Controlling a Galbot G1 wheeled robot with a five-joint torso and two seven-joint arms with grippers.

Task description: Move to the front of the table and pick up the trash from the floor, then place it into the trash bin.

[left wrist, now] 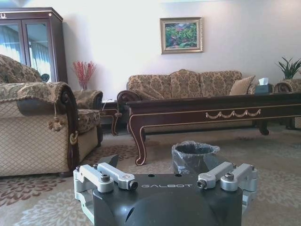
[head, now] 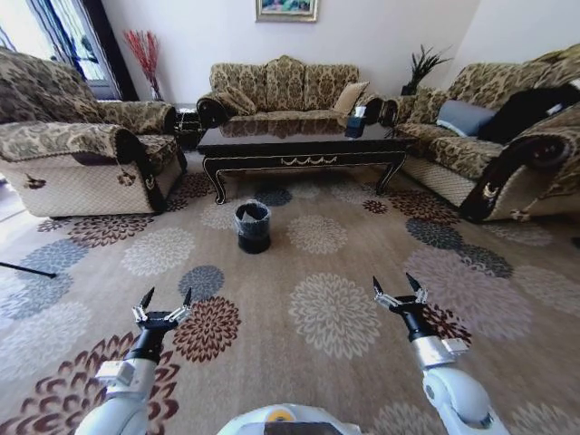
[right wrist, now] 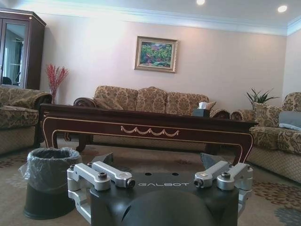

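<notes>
We are holding left gripper (head: 167,297) and right gripper (head: 401,284) spread, empty, above carpet (head: 317,263), facing trash bin (head: 253,226) before table (head: 299,143).

**A living room with sofas and a flower carpet**

The floor is covered by a big tan carpet (head: 308,263) with round flower shapes. Patterned sofas stand on three sides: one at the back wall (head: 285,91), one on the left (head: 82,145), one on the right (head: 489,136). A framed painting (left wrist: 181,35) hangs on the pale wall. Red twigs (left wrist: 83,73) stand in a corner beside a dark glass cabinet (left wrist: 33,42). A green plant (right wrist: 259,97) sits near the right sofa. Ceiling lights (right wrist: 282,8) glow above.
</notes>
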